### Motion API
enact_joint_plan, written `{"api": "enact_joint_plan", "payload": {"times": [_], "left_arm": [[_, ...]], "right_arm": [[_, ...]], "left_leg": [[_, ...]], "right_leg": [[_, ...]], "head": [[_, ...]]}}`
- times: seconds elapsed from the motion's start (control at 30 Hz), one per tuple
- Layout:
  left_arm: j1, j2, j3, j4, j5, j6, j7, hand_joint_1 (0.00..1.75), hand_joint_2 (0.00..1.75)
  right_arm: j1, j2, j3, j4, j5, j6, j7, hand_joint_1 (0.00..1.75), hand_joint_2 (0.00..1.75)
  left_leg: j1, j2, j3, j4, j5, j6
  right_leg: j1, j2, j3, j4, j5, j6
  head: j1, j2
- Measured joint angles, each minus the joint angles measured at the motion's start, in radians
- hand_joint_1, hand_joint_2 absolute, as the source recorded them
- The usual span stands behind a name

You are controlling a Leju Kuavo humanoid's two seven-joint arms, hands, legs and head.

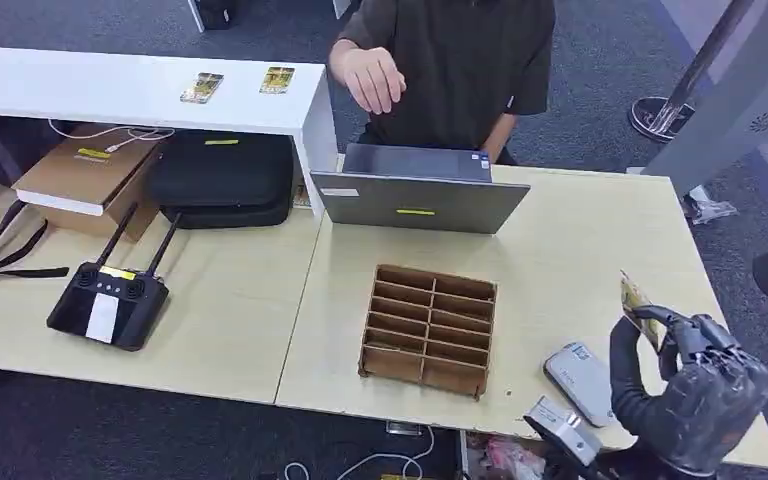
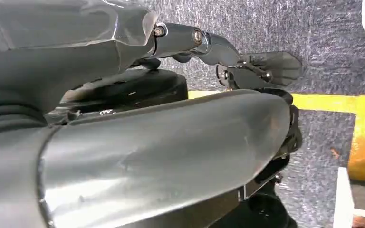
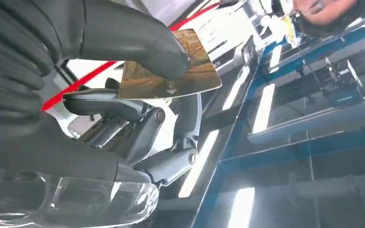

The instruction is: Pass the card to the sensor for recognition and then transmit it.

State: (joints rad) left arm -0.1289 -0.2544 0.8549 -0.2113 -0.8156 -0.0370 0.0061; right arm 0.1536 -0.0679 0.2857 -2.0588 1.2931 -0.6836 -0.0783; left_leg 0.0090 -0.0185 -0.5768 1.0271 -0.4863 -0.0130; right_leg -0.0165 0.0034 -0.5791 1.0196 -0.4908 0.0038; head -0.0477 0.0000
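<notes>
With the card (image 1: pixel 636 303) pinched upright in the right robot hand (image 1: pixel 695 385), its face should be lowered flat over the grey card reader (image 1: pixel 582 381) on the tabletop (image 1: pixel 560 290) just beside the hand.

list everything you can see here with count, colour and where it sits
card: 1, yellow-brown, pinched in right hand
cards: 2, yellowish, on white shelf
sensor: 1, grey, table's near right edge
wooden organiser: 1, brown, table centre
laptop: 1, grey, behind organiser
controller: 1, black, left table
black case: 1, under shelf
cardboard box: 1, brown, under shelf
person's hand: 1, raised behind laptop
right hand: 1, dark grey, right of sensor
left hand: 1, dark grey, over floor
</notes>
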Motion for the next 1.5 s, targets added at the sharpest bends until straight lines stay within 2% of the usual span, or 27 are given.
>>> {"api": "enact_joint_plan", "payload": {"times": [0.1, 0.17, 0.33, 0.47, 0.67, 0.93, 1.3, 1.33, 1.37, 1.4, 1.43, 1.5], "left_arm": [[-0.008, 0.004, -0.015, 0.000, -0.014, -0.015, 0.021, 0.00, 0.00], [-0.016, 0.004, -0.030, 0.000, -0.025, -0.016, 0.035, 0.00, 0.00], [-0.030, -0.001, -0.074, 0.000, -0.055, -0.024, 0.077, 0.00, 0.00], [-0.033, -0.006, -0.109, 0.000, -0.069, -0.024, 0.097, 0.00, 0.00], [-0.034, -0.013, -0.157, -0.005, -0.090, -0.024, 0.117, 0.00, 0.00], [-0.035, -0.022, -0.208, -0.012, -0.108, -0.024, 0.146, 0.00, 0.00], [-0.034, -0.024, -0.264, -0.015, -0.132, -0.026, 0.162, 0.00, 0.00], [-0.034, -0.024, -0.272, -0.015, -0.137, -0.027, 0.161, 0.00, 0.00], [-0.033, -0.024, -0.277, -0.015, -0.138, -0.027, 0.161, 0.00, 0.00], [-0.033, -0.024, -0.281, -0.015, -0.140, -0.027, 0.161, 0.00, 0.00], [-0.033, -0.024, -0.283, -0.015, -0.140, -0.027, 0.161, 0.00, 0.00], [-0.032, -0.024, -0.288, -0.015, -0.141, -0.027, 0.161, 0.00, 0.00]], "right_arm": [[-0.057, 0.005, -0.002, 0.069, -0.061, 0.001, -0.031, 1.75, 1.75], [-0.136, 0.024, 0.000, 0.150, -0.086, 0.002, -0.041, 1.75, 1.75], [-0.414, 0.106, 0.019, 0.409, -0.129, 0.027, -0.024, 1.75, 1.75], [-0.627, 0.163, 0.019, 0.632, -0.149, 0.018, -0.020, 1.75, 1.75], [-0.851, 0.240, -0.009, 0.940, -0.143, 0.002, 0.008, 1.75, 1.75], [-0.966, 0.283, -0.092, 1.161, -0.071, 0.001, 0.020, 1.75, 1.75], [-0.980, 0.293, -0.143, 1.230, -0.021, 0.000, 0.020, 1.75, 1.75], [-0.980, 0.293, -0.148, 1.230, -0.020, 0.000, 0.020, 1.20, 1.75], [-0.980, 0.293, -0.151, 1.231, -0.020, 0.000, 0.020, 1.20, 1.75], [-0.979, 0.293, -0.154, 1.231, -0.020, 0.000, 0.020, 0.09, 1.75], [-0.979, 0.293, -0.155, 1.232, -0.020, 0.000, 0.020, 0.00, 1.75], [-0.979, 0.293, -0.156, 1.233, -0.018, 0.000, 0.023, 0.00, 1.75]], "left_leg": [[0.000, 0.001, 0.000, 0.000, 0.001, 0.000], [0.000, 0.002, 0.001, 0.000, 0.002, -0.002], [0.000, 0.004, 0.000, 0.000, 0.007, -0.002], [0.000, 0.003, 0.000, 0.000, 0.009, -0.002], [0.000, 0.001, -0.001, 0.000, 0.010, -0.003], [0.000, 0.000, -0.002, 0.000, 0.010, -0.003], [0.000, 0.000, -0.002, 0.000, 0.010, -0.003], [0.000, 0.000, -0.002, 0.000, 0.010, -0.003], [0.000, 0.000, -0.002, 0.000, 0.010, -0.003], [0.000, 0.000, -0.002, 0.000, 0.010, -0.003], [0.000, 0.000, -0.002, 0.000, 0.010, -0.003], [0.000, 0.000, -0.002, 0.000, 0.010, -0.003]], "right_leg": [[0.000, 0.000, 0.000, 0.000, 0.001, -0.001], [0.000, 0.003, -0.001, 0.000, 0.003, -0.001], [0.000, 0.005, -0.003, 0.001, 0.007, -0.001], [0.000, 0.004, -0.003, 0.003, 0.009, -0.001], [0.000, 0.003, -0.004, 0.003, 0.009, -0.002], [0.000, 0.002, -0.004, 0.003, 0.009, -0.002], [0.000, 0.002, -0.005, 0.003, 0.009, -0.002], [0.000, 0.002, -0.005, 0.003, 0.009, -0.002], [0.000, 0.002, -0.005, 0.003, 0.009, -0.002], [0.000, 0.002, -0.005, 0.003, 0.009, -0.002], [0.000, 0.002, -0.005, 0.003, 0.009, -0.002], [0.000, 0.002, -0.005, 0.003, 0.009, -0.002]], "head": [[0.000, 0.000], [0.000, 0.000], [0.000, 0.000], [0.000, 0.000], [0.000, 0.000], [0.000, 0.000], [0.000, 0.000], [0.000, 0.000], [0.000, 0.000], [0.000, 0.000], [0.000, 0.000], [0.000, 0.000]]}}
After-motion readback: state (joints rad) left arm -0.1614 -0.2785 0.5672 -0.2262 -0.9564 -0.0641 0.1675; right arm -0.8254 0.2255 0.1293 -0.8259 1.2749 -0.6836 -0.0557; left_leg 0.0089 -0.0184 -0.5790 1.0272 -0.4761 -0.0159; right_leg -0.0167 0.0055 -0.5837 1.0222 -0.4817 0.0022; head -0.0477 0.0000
